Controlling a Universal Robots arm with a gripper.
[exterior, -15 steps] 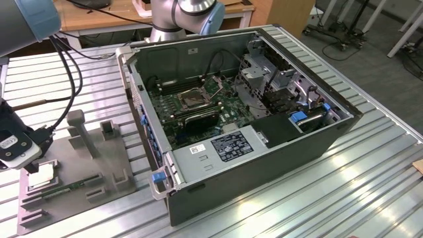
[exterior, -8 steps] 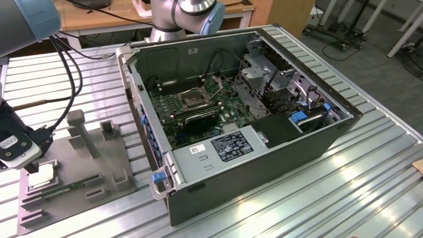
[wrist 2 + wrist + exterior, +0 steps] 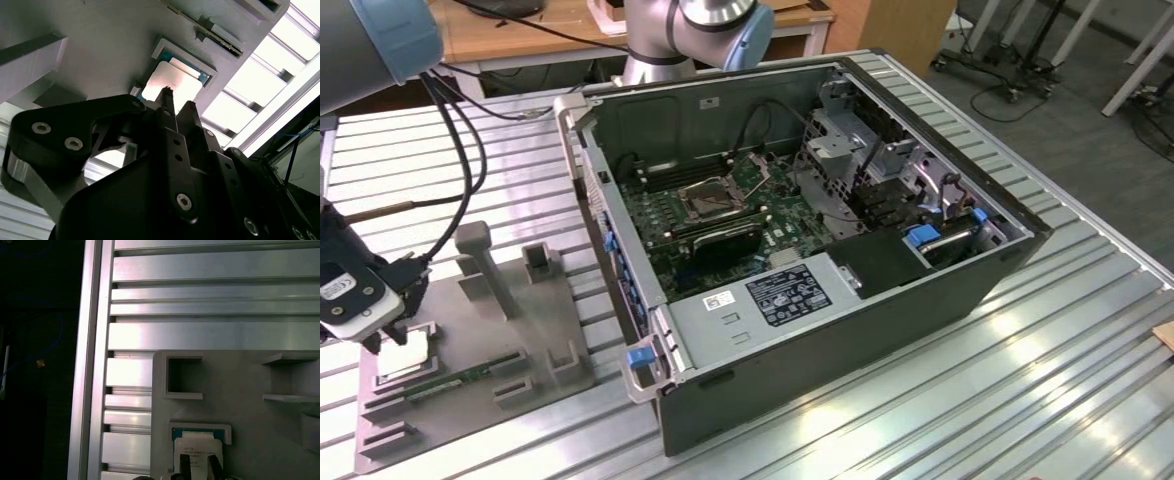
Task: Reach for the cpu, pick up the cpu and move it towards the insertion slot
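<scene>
In the second wrist view the gripper [image 3: 177,102] hangs just over the cpu [image 3: 172,80]. Its two dark fingers [image 3: 165,102] stand a narrow gap apart and grip nothing. I cannot tell whether the tips touch the chip. The cpu lies flat in its square pocket in the grey fixture plate [image 3: 100,40], and a thin memory stick [image 3: 207,31] sits in the next groove.

The first wrist view adds a square cut-out [image 3: 184,376] near the cpu's pocket, and the slatted metal counter [image 3: 200,330] beyond the plate.

The exterior view gives the wider scene. The plate lies at the exterior view's left. Right beside it, in the middle of the view, an open computer case [image 3: 961,290] rests on the counter, with the insertion slot [image 3: 716,200] on its green motherboard [image 3: 707,250].
</scene>
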